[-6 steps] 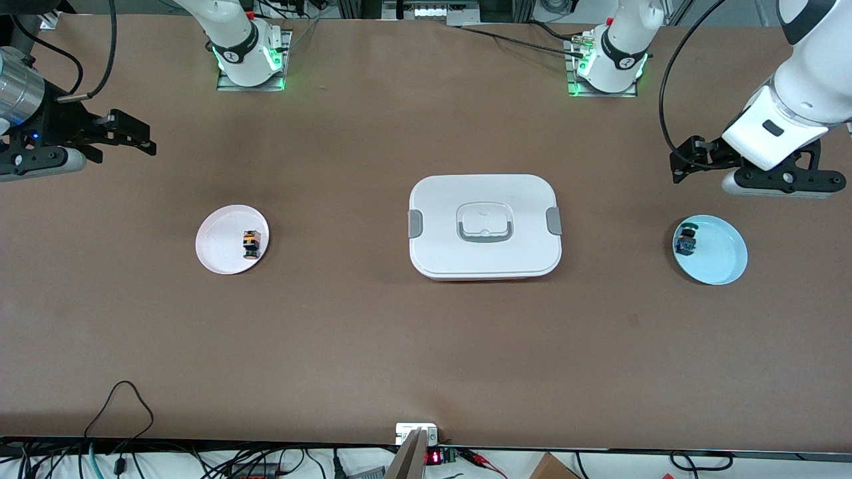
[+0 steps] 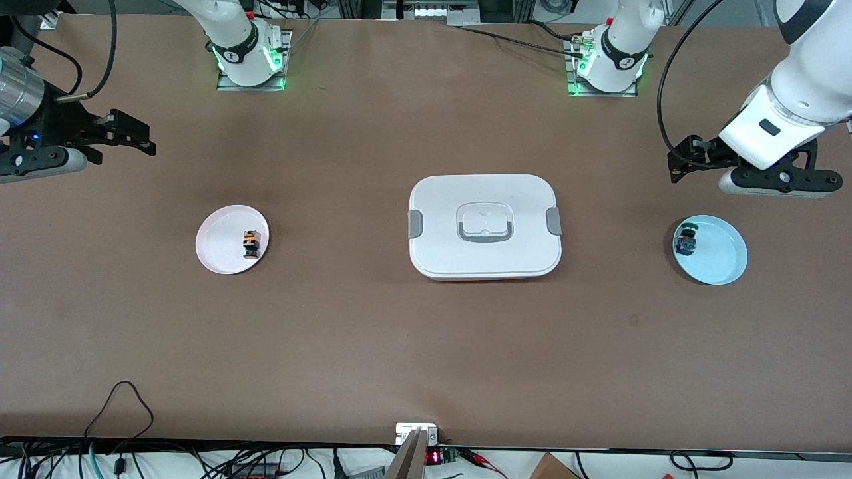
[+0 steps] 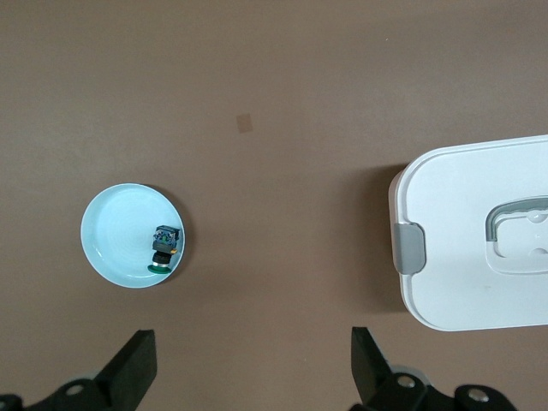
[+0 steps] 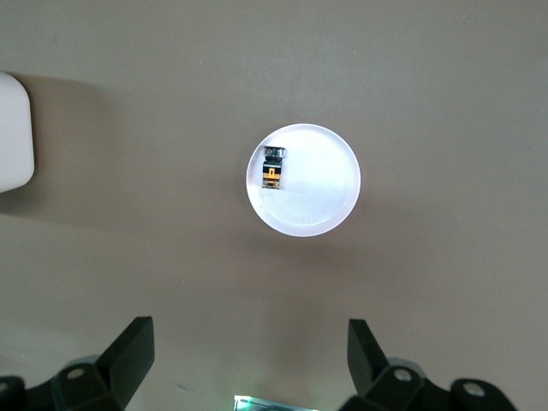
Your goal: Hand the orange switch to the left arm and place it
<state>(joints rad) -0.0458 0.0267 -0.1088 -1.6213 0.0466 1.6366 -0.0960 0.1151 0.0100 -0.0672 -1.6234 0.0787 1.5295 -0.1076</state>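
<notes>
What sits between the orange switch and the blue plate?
The box stands mid-table, squarely between the switch on its pink plate and the blue plate. Nothing blocks the open right gripper from the switch.

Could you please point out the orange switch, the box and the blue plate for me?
orange switch [image 2: 251,243]: front view, on its orange top.
box [image 2: 484,196]: front view, on the bare lid.
blue plate [image 2: 721,256]: front view, on its bare middle.
</notes>
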